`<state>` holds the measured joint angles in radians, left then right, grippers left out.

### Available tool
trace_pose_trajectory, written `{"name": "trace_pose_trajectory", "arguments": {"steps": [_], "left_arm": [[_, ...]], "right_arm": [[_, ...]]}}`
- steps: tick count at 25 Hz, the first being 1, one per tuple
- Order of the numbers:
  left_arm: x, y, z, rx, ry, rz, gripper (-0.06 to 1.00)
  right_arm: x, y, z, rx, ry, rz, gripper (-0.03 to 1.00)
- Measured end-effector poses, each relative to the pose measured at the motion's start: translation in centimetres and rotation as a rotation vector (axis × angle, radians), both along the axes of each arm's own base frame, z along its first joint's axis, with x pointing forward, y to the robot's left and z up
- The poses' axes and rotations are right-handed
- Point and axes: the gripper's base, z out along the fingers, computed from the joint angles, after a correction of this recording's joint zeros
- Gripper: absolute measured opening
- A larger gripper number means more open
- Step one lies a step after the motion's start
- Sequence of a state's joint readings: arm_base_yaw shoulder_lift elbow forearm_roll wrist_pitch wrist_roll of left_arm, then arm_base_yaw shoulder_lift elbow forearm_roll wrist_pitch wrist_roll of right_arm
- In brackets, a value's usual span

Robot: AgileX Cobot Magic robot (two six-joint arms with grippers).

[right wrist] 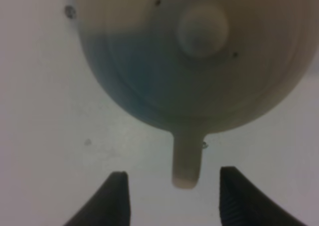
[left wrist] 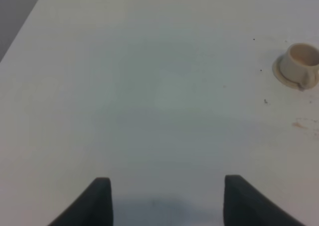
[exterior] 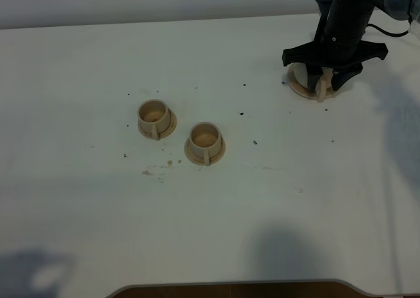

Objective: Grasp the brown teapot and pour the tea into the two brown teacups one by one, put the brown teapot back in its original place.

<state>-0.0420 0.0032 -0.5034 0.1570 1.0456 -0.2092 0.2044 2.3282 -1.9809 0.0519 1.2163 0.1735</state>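
Observation:
The brown teapot (exterior: 306, 79) stands on its flat saucer (exterior: 294, 86) at the back right, mostly hidden by my right arm. My right gripper (exterior: 327, 83) is open and low over it. In the right wrist view the teapot (right wrist: 194, 71) shows its lid knob (right wrist: 203, 29), and its handle (right wrist: 187, 161) lies between my open fingertips (right wrist: 173, 186) without touching them. The two brown teacups (exterior: 154, 116) (exterior: 205, 138) stand on their saucers left of centre. I see no dark tea in them. My left gripper (left wrist: 167, 198) is open over bare table, with one teacup (left wrist: 300, 61) ahead.
The white table (exterior: 275, 199) has dark specks and a few brownish stains (exterior: 161, 170) near the teacups. The table's front edge (exterior: 230, 286) has a curved cut-out. The left arm does not show in the exterior high view.

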Motion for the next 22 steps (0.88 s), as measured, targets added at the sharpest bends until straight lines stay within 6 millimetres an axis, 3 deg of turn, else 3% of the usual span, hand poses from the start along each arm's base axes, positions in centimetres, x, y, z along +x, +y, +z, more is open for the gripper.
{"name": "trace_pose_trajectory", "arguments": {"steps": [7, 17, 22], "left_arm": [[0.0, 0.0, 0.0, 0.0, 0.0, 0.0, 0.5], [0.0, 0.0, 0.0, 0.0, 0.0, 0.0, 0.5], [0.0, 0.0, 0.0, 0.0, 0.0, 0.0, 0.5]], "right_arm": [[0.3, -1.2, 0.1, 0.007, -0.003, -0.03, 0.43], [0.7, -0.7, 0.0, 0.066, -0.041, -0.023, 0.43], [0.8, -0.7, -1.1, 0.06, -0.02, -0.012, 0.43]]}}
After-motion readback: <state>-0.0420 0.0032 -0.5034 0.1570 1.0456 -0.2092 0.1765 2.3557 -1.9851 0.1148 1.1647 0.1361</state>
